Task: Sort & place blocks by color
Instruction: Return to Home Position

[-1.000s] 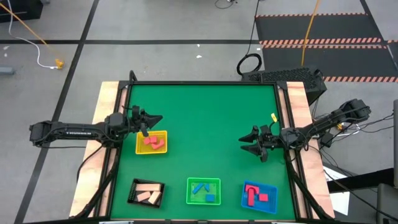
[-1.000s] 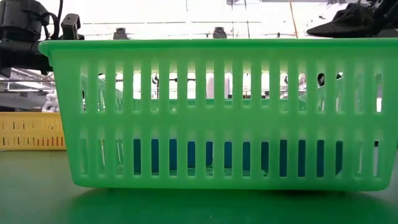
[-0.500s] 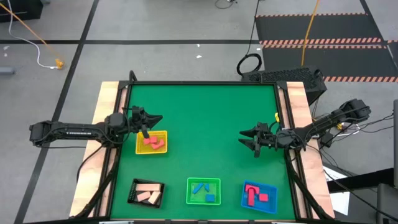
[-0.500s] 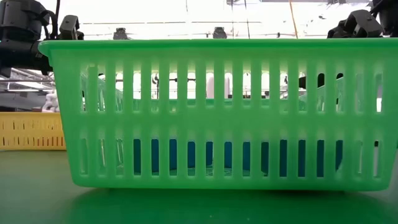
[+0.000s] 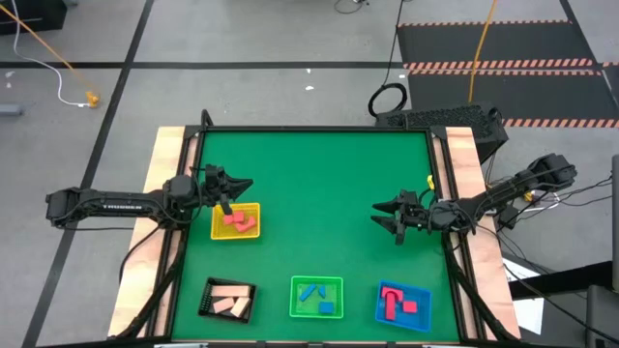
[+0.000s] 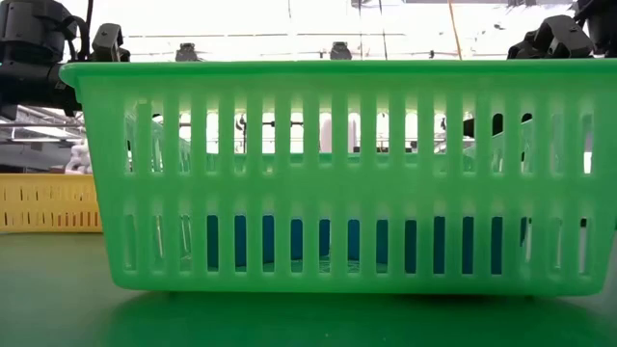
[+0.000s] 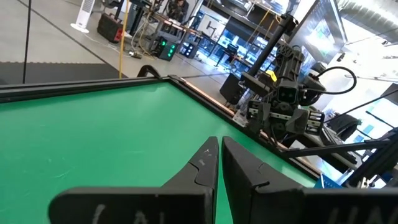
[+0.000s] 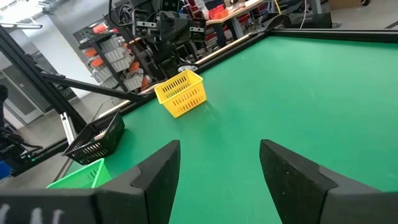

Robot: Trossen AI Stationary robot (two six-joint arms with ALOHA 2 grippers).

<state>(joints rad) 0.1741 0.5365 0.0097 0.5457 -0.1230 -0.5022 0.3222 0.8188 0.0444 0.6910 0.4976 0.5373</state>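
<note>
Green counter (image 5: 319, 174) all round, and every block is seen sorted into a bin. Red blocks (image 5: 237, 221) are lying in the yellow bin (image 5: 254, 209). Cream blocks (image 5: 232, 306) are held in the black bin (image 5: 207, 290), and blue blocks (image 5: 311, 292) in the green bin (image 5: 293, 298). Red and pink blocks (image 5: 394, 301) are packed into the blue bin (image 5: 381, 311). No loose piece is spotted outside them, so the sorting is judged complete, with only the pull-back to rest left.

The left gripper (image 5: 228, 189) is parked right at the far edge of the yellow bin. Its fingers (image 7: 205, 163) are drawn together to a thin slit, and nothing is held between them. The right gripper (image 5: 387, 220) is poised over the counter's right side, well apart from any bin. Its fingers (image 8: 163, 167) are partly open and nothing is carried.

Now the danger. The yellow bin's rim could be clipped if the left arm is drawn back low or swung sideways. That light bin would then be shoved or tipped, and the red blocks spilled. Lift should be gained first. On the right, the blue bin could be caught by the partly open fingers if the arm is swept toward the near edge.
</note>
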